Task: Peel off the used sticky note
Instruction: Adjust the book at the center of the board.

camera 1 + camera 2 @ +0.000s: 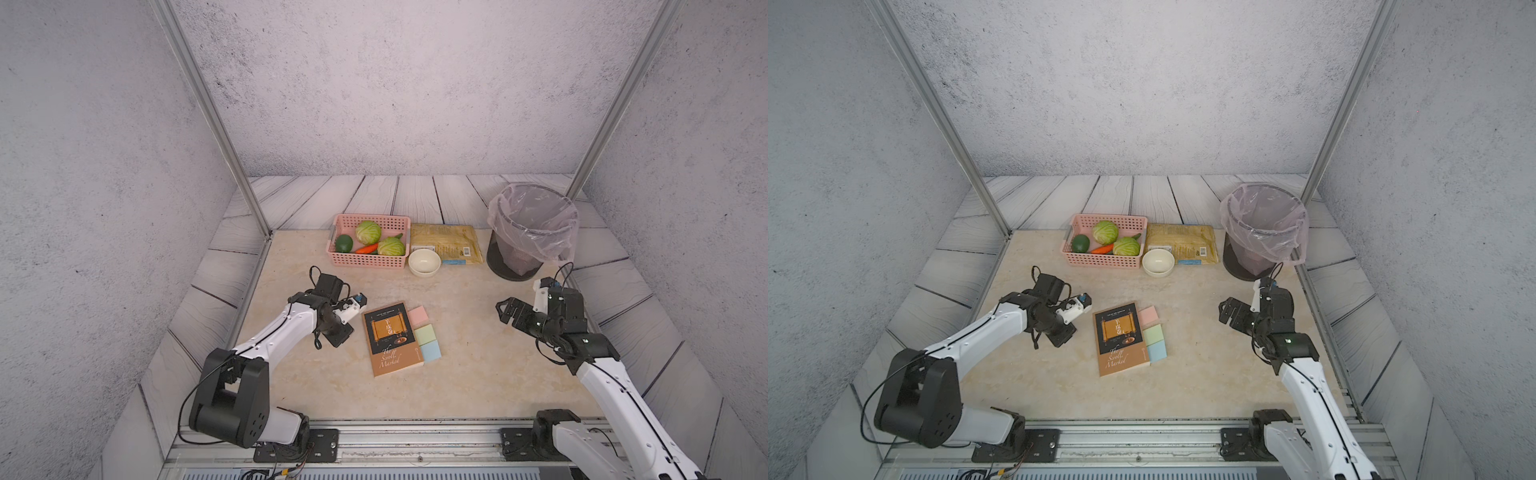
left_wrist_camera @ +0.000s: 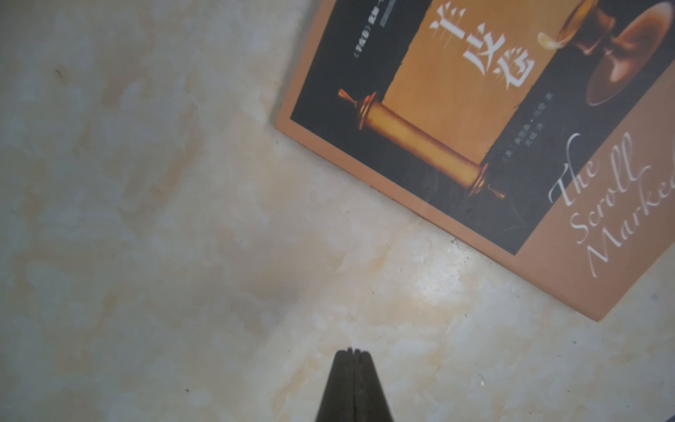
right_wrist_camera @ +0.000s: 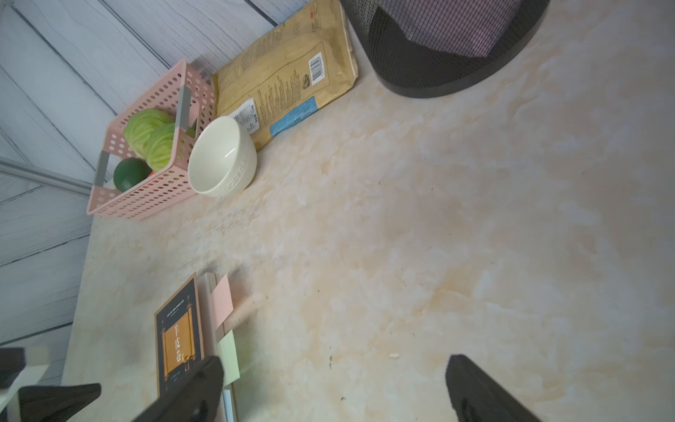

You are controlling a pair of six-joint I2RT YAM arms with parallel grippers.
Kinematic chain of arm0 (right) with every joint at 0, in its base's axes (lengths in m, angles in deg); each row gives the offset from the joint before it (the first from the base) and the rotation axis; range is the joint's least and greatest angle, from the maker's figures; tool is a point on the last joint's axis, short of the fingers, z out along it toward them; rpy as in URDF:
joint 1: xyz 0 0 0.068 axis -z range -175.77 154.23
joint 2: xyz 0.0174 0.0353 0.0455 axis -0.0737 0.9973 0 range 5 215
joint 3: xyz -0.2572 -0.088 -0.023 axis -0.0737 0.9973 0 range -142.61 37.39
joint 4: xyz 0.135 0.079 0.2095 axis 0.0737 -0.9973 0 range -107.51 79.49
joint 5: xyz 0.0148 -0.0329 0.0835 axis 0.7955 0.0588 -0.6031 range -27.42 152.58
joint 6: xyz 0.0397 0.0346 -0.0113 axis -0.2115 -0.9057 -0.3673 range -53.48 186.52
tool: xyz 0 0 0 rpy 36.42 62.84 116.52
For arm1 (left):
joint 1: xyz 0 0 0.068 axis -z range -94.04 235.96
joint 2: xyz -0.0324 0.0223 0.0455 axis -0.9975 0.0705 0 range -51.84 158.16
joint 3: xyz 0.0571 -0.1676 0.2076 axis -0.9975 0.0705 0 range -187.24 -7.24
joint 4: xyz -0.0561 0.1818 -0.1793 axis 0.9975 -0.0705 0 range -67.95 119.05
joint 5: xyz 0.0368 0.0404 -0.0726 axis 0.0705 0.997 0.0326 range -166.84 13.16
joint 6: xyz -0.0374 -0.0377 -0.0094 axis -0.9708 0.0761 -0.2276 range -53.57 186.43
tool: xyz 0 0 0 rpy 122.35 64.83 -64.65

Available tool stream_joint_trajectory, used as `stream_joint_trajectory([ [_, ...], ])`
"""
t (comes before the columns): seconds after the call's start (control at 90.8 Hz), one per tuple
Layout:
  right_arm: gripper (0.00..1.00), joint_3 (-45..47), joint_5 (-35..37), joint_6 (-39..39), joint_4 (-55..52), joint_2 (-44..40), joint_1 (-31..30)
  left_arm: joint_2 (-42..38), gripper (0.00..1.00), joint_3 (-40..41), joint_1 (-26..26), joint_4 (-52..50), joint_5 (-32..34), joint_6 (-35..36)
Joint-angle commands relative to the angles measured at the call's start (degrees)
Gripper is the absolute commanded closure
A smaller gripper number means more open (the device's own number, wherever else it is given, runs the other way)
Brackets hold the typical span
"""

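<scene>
Left claw pinched tight, tips together, nothing betw. them. It points down at bare worktop just beside the book, on the side away from the notes. The tips don't touch the surface. Right claw is spread wide, empty, hanging well apart from the book on its other side. Three sticky notes poke out of the book's edge facing the right arm: pink note farthest back, green note mid, blue note nearest the robot. No writing readable, so which one's used, can't tell. Back of worktop: pink basket w/ veg, white bowl just beside it, tan bag, lined bin.
</scene>
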State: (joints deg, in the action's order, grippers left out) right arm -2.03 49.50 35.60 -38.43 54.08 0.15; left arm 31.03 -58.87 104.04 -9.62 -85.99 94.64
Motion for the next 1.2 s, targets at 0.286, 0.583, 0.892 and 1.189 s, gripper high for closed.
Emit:
stream_joint_trajectory([
  [0.286, 0.0, 0.31, -2.37, 1.49, -3.95, -0.04, -3.51, 11.56, 1.0, -7.05, 6.23, 0.26, 1.48, -3.42],
  [0.583, 0.01, -1.15, 1.92, 1.39, -6.19, 2.29, -11.11, 19.75, 1.0, -13.74, 7.94, -1.53, -0.24, -3.21],
  [0.892, 0.01, -2.59, -0.67, -1.47, -5.0, 4.43, -18.41, 24.42, 1.0, -18.17, 9.4, -1.6, -1.81, -4.88],
  [1.189, 0.01, -2.42, -4.41, -4.24, -1.31, 6.59, -25.14, 28.78, 1.0, -22.41, 11.75, -2.5, -3.49, -5.43],
])
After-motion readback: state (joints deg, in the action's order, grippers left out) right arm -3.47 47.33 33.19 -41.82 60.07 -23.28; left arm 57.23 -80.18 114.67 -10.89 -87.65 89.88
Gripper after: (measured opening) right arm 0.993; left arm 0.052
